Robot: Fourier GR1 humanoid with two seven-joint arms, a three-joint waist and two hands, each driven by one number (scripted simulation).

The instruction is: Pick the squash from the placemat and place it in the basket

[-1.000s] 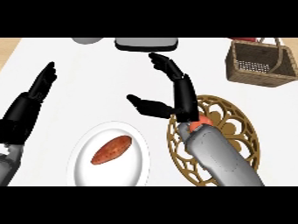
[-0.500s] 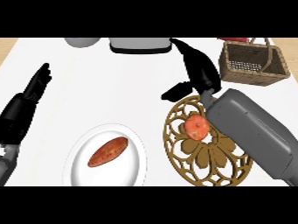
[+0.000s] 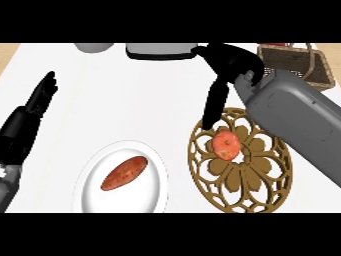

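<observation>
An orange, round squash (image 3: pixel 226 144) lies on the upper part of a brown lattice placemat (image 3: pixel 241 178) at the right of centre. My right hand (image 3: pixel 230 61) hangs above it, turned over with its thumb pointing down and its fingers pointing left; the thumb's tip ends just at the squash's upper left, and it holds nothing. The thick grey right forearm (image 3: pixel 306 125) passes beyond the placemat's upper right. A brown wicker basket (image 3: pixel 300 61) stands at the back right, partly behind that arm. My left hand (image 3: pixel 27 117) rests open at the left edge, fingers up.
A white plate (image 3: pixel 147 192) with a reddish sweet potato (image 3: pixel 124 173) sits in front at the left of centre. At the back edge stand a grey bowl (image 3: pixel 93 47) and a dark grey flat item (image 3: pixel 160 50).
My right hand has risen toward the back and turned over, so its thumb now points down at the squash. The squash and the left hand have stayed in place.
</observation>
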